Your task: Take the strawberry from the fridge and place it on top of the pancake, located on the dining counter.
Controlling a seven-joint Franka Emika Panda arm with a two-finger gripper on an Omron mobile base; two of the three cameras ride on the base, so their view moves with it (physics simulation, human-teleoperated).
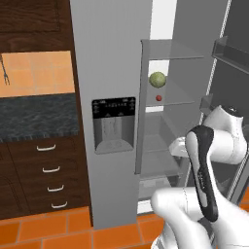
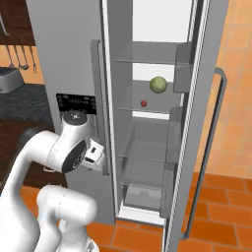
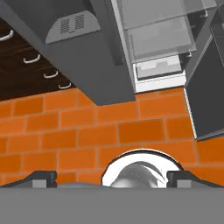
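The fridge (image 1: 107, 58) (image 2: 64, 44) stands with its right door (image 2: 199, 147) swung open. On a glass shelf inside lies the tiny red strawberry (image 1: 158, 97) (image 2: 143, 103), just below and beside a larger green ball (image 1: 157, 79) (image 2: 158, 84). My gripper (image 3: 113, 178) hangs low in front of the fridge's closed left door (image 3: 87, 57), well below and left of the strawberry, pointing down at the floor. Its fingertips (image 3: 43, 178) stand wide apart with nothing between them. The pancake and the dining counter are out of view.
Dark wood drawers (image 1: 48, 170) under a dark-topped counter (image 1: 39, 114) stand left of the fridge. The open door with its bins (image 2: 179, 74) juts out on the right. Orange tile floor (image 3: 87, 131) lies below.
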